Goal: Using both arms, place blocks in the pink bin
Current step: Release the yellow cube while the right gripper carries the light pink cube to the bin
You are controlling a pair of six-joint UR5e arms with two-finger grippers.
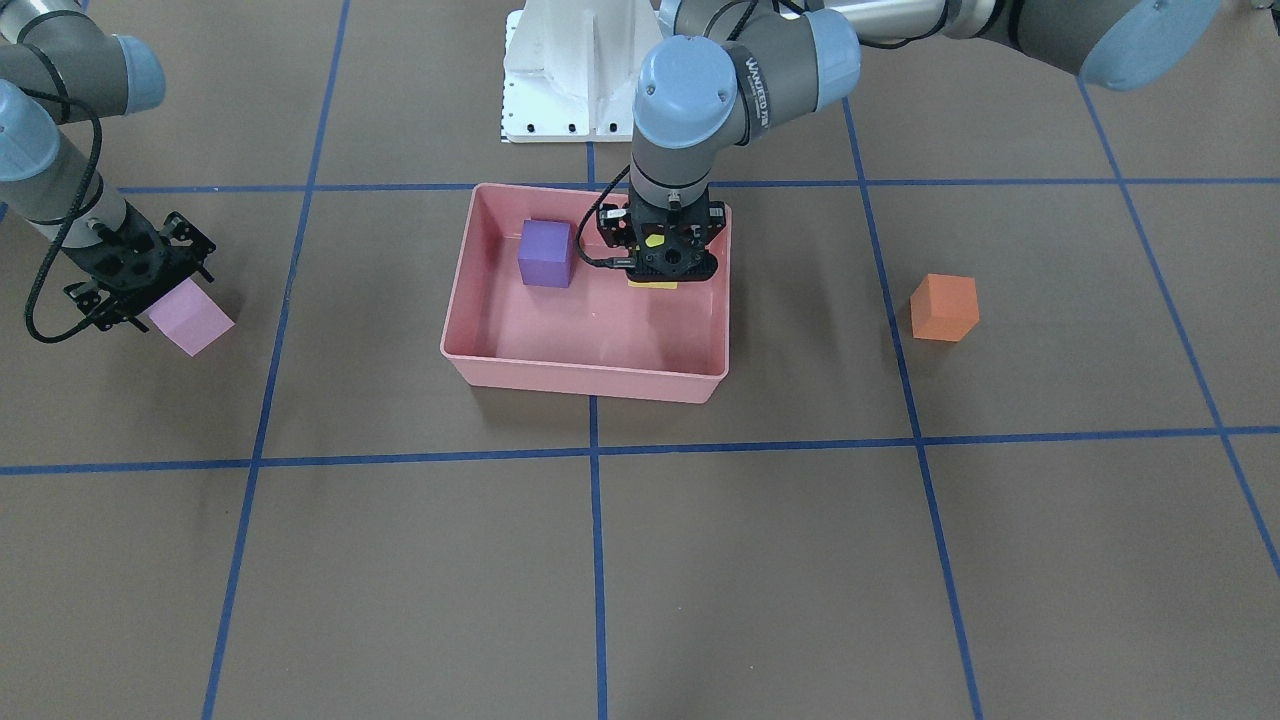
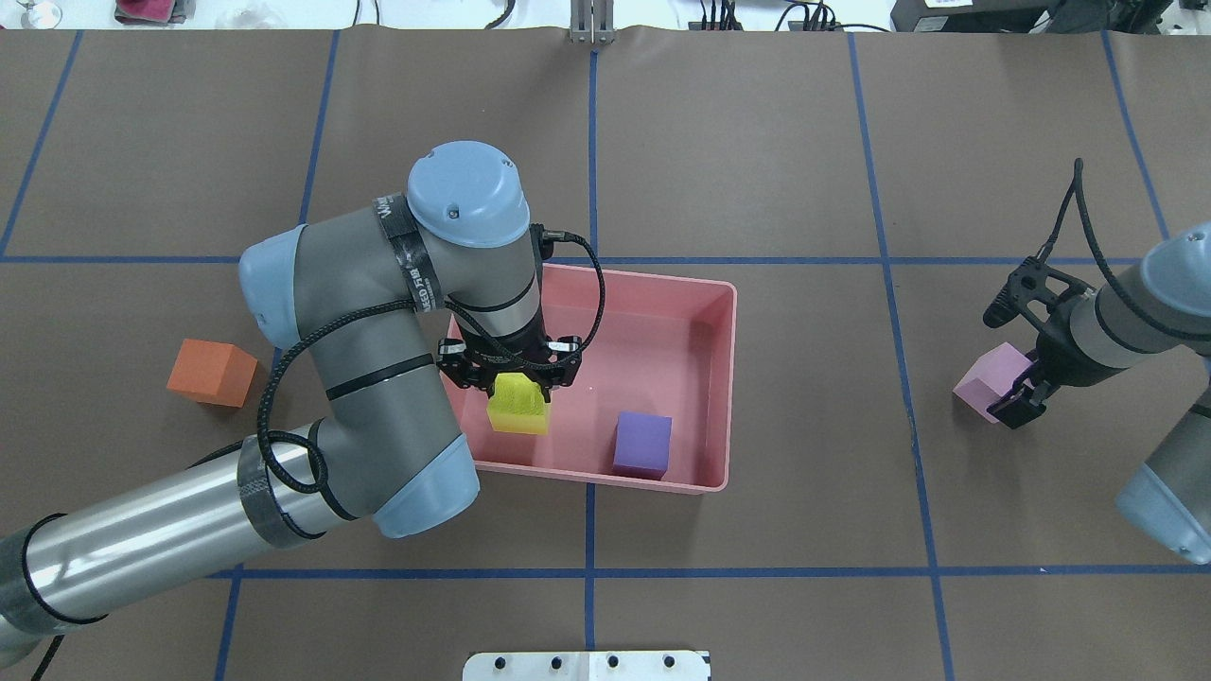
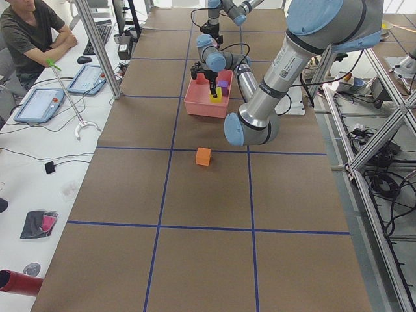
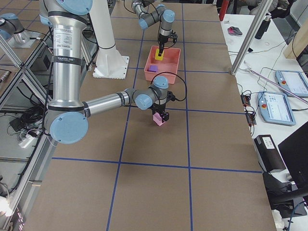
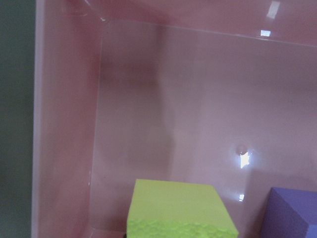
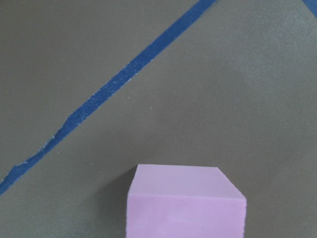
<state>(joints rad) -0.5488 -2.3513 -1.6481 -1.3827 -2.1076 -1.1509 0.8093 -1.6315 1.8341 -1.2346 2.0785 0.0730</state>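
Where the pink bin [image 2: 729,378] sits near the middle of the tabletop [image 2: 757,142], two of the four blocks are inside its walls. The purple block [image 2: 642,443] rests on the glossy floor by the long wall nearest the robot, apart from any hand. The yellow block [image 2: 518,407] is beside it, with a gap of bare floor between them, towards the short wall on the robot's left. The left hand [image 2: 517,384] points straight down into the bin and is opening above the yellow block. Whether that block touches the floor cannot be told; the left wrist view shows it [image 5: 181,210] over the pink floor, with a corner of the purple one [image 5: 292,213] at the frame's edge.

The light pink block [image 2: 991,378] is well outside the bin on the robot's right, turned at an angle to the blue tape lines [image 2: 592,142]. The right hand [image 2: 1014,395] is still open around it, low over the tabletop; contact with the surface cannot be judged. The orange block [image 2: 212,372] stands alone on the tabletop on the robot's left, well apart from the bin and from both hands.

The left arm [image 2: 378,378] bends over the bin's left end, while the right arm [image 2: 1135,322] reaches in from the right edge. A white pedestal base [image 1: 575,70] stands behind the bin. A person [image 3: 29,32] sits at a side desk.
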